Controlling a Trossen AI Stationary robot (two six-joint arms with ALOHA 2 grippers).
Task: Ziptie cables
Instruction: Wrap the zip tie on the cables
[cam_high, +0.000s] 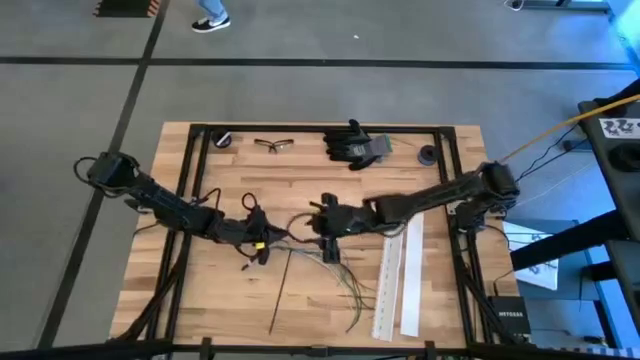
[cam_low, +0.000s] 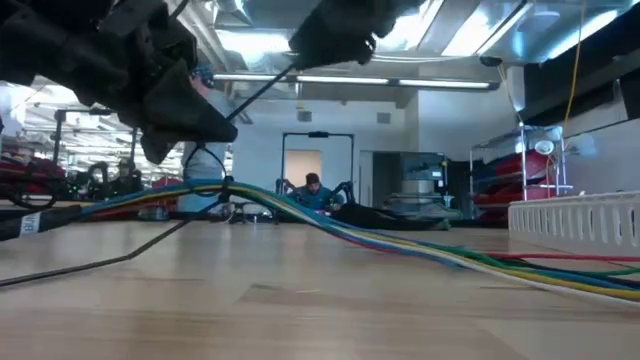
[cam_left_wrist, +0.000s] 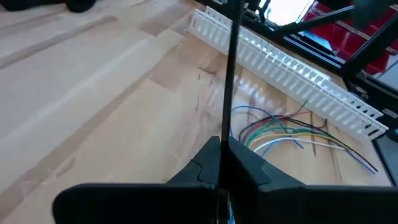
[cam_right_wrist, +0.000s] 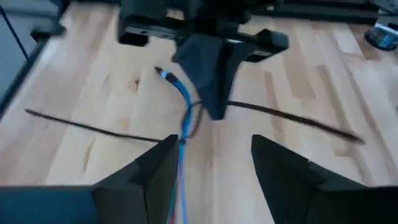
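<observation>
High view: we see both arms meeting mid-table (cam_high: 200, 290). Left gripper (cam_high: 262, 238) comes in from the left edge, right gripper (cam_high: 322, 222) from the right edge, near each other with the cables (cam_high: 345, 285) between and below them; the loose ends fan toward the front edge, just beside two white strips (cam_high: 398, 275). A thin black ziptie (cam_high: 280, 290) lies left of the fan, running toward the front edge. Glasses (cam_high: 273, 145) and black gloves (cam_high: 355, 143) sit by the back edge. Low view: the bundle (cam_low: 420, 250) rises from the table at right up to the gripper at upper left (cam_low: 190, 115); a black strand runs up from there to the other arm. White strip (cam_low: 580, 222) at the right. Left wrist: left fingers (cam_left_wrist: 242, 171) pressed together on a black ziptie (cam_left_wrist: 229, 74) standing straight out of them; coloured wire ends (cam_left_wrist: 292, 130) spread on the wood beside the strip (cam_left_wrist: 280, 68). Right wrist: right fingers (cam_right_wrist: 280, 165) spread apart, nothing between them; a blue wire (cam_right_wrist: 181, 102) passes by one finger, left gripper (cam_right_wrist: 208, 74) opposite, ziptie (cam_right_wrist: 292, 118) lying across the wood.
</observation>
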